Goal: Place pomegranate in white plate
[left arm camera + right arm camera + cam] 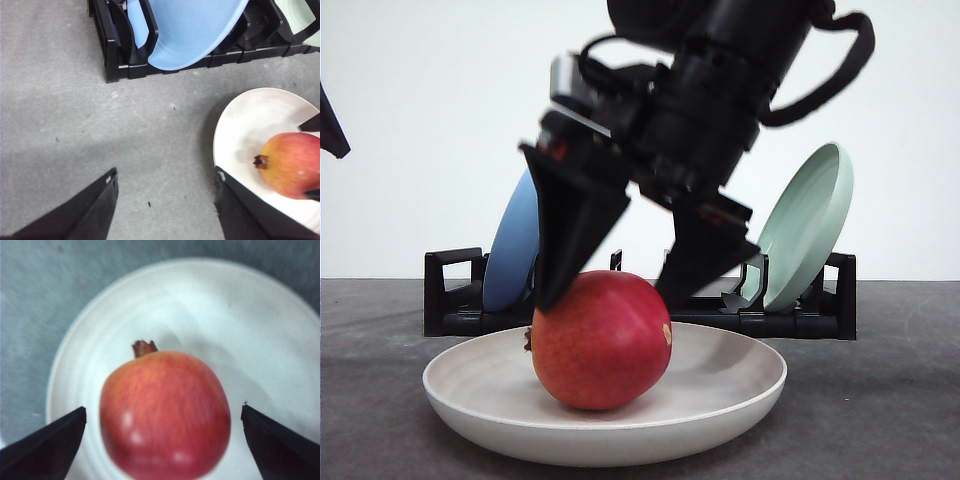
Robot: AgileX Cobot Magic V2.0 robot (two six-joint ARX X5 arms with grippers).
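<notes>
Grey table (890, 400): bears all items. Black dish rack (455, 295) at rear, approx 12 o'clock from the plate in front view, holds a blue plate (515, 245) and a pale green plate (810, 225), both tilted on edge; neither is part of the job. White plate (720, 385) sits flat on table, front centre. Pomegranate (602, 340) rests inside the plate, near its middle, crown nub toward 9 o'clock in front view, toward 12 o'clock in right wrist view. Right gripper (620, 290) stands over the fruit, jaws spread wide; in right wrist view the fingers (45, 445) flank the fruit at 8 and 4 o'clock with clear gaps each side, so no grip on anything. In front view the finger tips sit close to the fruit's upper shoulders; contact there cannot be ruled in or out. Left gripper (165, 200) hangs over bare table beside the plate rim, jaws apart, nothing held. Assessment: placement looks done, fruit down in correct plate and released. Remaining: right arm to lift clear w/o nudging fruit; fruit is round, may roll if bumped.
</notes>
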